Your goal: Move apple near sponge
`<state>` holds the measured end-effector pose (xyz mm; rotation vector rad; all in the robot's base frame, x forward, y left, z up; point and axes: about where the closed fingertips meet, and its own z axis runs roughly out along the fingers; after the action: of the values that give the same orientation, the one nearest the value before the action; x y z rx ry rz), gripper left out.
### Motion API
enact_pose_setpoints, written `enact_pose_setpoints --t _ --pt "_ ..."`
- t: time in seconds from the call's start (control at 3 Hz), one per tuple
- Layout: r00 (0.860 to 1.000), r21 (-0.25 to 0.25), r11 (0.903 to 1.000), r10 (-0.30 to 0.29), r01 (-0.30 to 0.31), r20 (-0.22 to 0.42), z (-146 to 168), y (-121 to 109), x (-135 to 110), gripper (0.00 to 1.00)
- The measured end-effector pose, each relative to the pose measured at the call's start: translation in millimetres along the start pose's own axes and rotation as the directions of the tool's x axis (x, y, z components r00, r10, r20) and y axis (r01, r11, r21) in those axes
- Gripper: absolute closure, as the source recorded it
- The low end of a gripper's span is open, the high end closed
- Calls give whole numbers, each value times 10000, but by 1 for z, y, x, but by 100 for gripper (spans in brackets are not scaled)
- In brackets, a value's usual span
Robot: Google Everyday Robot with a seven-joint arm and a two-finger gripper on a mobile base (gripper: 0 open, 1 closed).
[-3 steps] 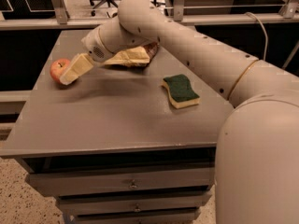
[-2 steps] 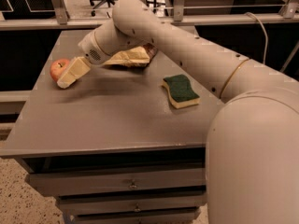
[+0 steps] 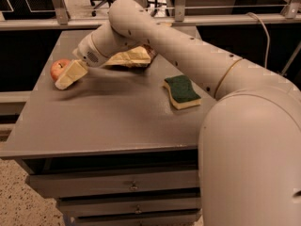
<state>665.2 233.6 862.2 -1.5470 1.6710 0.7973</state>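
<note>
Three things lie on the grey table: a green-topped sponge, a tan chip bag behind and left of the sponge, and a red apple far to the sponge's left, well apart. The gripper sits right against the apple; it does not grip it yet; whether it is closing, I cannot tell.
</note>
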Motion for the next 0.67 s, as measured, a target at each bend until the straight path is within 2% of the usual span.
enact_pose_setpoints --t 0.67 --pt "9986 -11 9997 241 -241 -466 -13 -5 19 78"
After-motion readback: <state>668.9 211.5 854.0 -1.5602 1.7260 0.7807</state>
